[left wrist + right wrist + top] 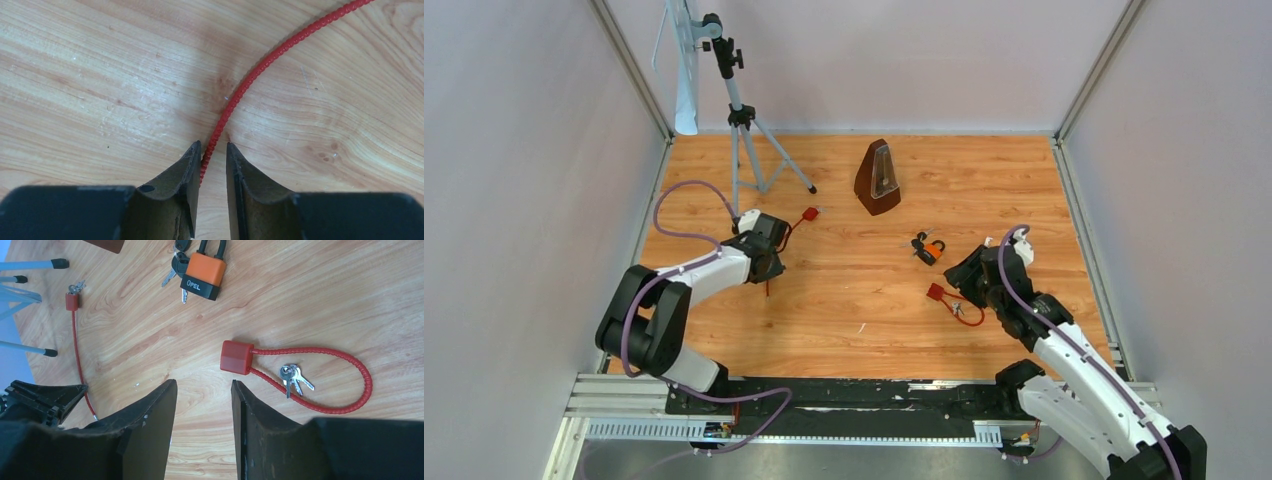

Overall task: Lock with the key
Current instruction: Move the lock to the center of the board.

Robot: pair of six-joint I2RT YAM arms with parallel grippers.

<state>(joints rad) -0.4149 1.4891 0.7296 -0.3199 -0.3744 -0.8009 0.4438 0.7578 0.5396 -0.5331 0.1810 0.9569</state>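
Two red cable locks lie well apart on the wooden surface (854,335). The looped cable lock (236,356) is on the right side. Its cable bends round and back into the red block, and a small bunch of keys (294,377) lies inside the loop, touching the cable. The straight cable lock (810,213) is on the left side. Its red block lies near a foot of a tripod (742,118), and its cable trails toward the near edge. Between the two and farther back, an orange padlock (204,274) lies flat with its own keys (175,266) against its left side. A brown metronome (878,178) stands upright behind it.

The left jaws stand only a little apart, straddling the straight lock's cable low over the wood. The cable touches one fingertip (192,157), and a sliver of wood shows between it and the other, so it is not clamped. The right jaws are partly open with nothing between them. They hover over bare wood just on the near side of the looped lock's block.

Only the left wrist view shows that narrow gap; from above, the left arm (714,270) hides its own tips. The right wrist view alone shows white lettering on the padlock, the separate keys, and a small silvery piece at the straight lock's block, too small to tell whether it is inserted. The top view alone shows the metronome and tripod whole.
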